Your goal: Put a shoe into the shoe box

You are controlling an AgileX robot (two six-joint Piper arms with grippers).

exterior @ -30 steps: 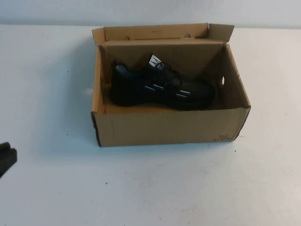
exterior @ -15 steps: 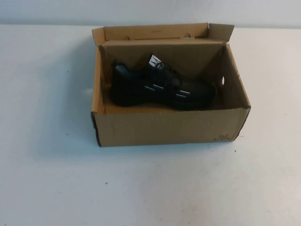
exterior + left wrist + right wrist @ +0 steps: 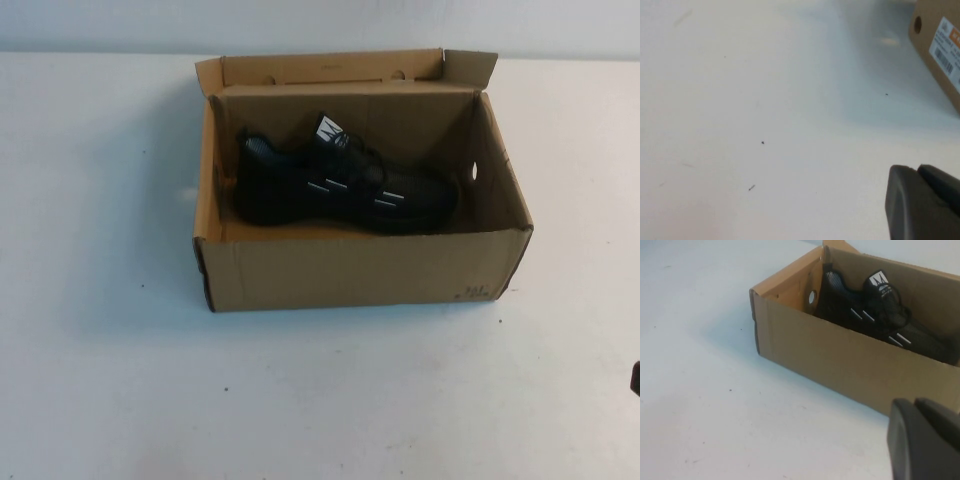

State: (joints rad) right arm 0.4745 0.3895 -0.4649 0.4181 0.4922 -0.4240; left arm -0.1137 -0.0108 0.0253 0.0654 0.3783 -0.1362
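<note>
The black shoe with white dashes lies on its sole inside the open brown shoe box, toe toward the right, tongue tag up. The right wrist view shows the shoe in the box. My left gripper is shut and empty, over bare table beside a labelled box wall; it is outside the high view. My right gripper is shut and empty, in front of the box's near wall. Only a dark sliver of the right arm shows at the high view's right edge.
The box's flap lid stands open at the back. A white table surrounds the box on all sides. A round hole shows in the box's end wall.
The left gripper, visible at the left edge a second ago, has left the high view. A dark part of the right arm has appeared at the right edge. Shoe and box are unmoved.
</note>
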